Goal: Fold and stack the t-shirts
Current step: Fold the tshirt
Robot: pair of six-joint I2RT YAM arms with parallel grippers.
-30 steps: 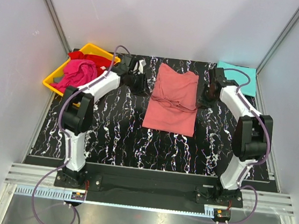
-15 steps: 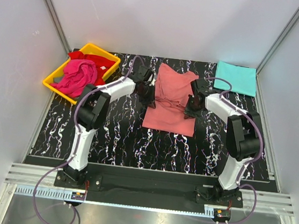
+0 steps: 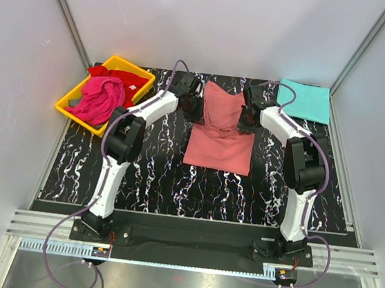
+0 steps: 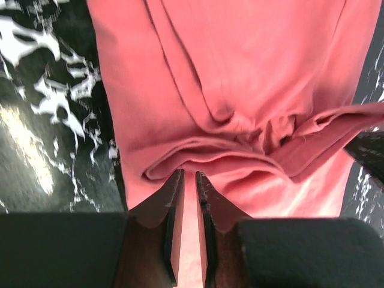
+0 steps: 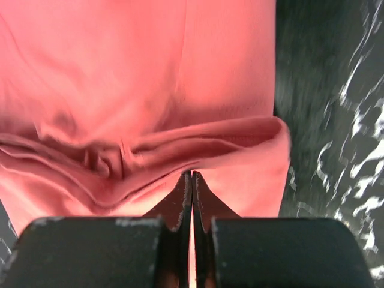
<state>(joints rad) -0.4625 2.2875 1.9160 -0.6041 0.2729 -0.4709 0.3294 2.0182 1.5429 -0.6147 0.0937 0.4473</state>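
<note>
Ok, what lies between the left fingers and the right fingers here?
Only the salmon-pink t-shirt, seen in the top view: left fingers are over one side, right fingers the other, and a bunched fold of cloth runs between them.

Near half of desk (image 3: 146,180) open to passage. Yellow tray (image 3: 65,104) obstructs far-left corner, turquoise t-shirt (image 3: 305,100) far-right. Left arm (image 3: 147,111) and right arm (image 3: 282,123) flank the salmon-pink t-shirt (image 3: 220,147) at the middle.

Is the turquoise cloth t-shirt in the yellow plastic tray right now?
No, the turquoise cloth t-shirt lies flat on the table's far right corner, across from the yellow plastic tray at far left.
</note>
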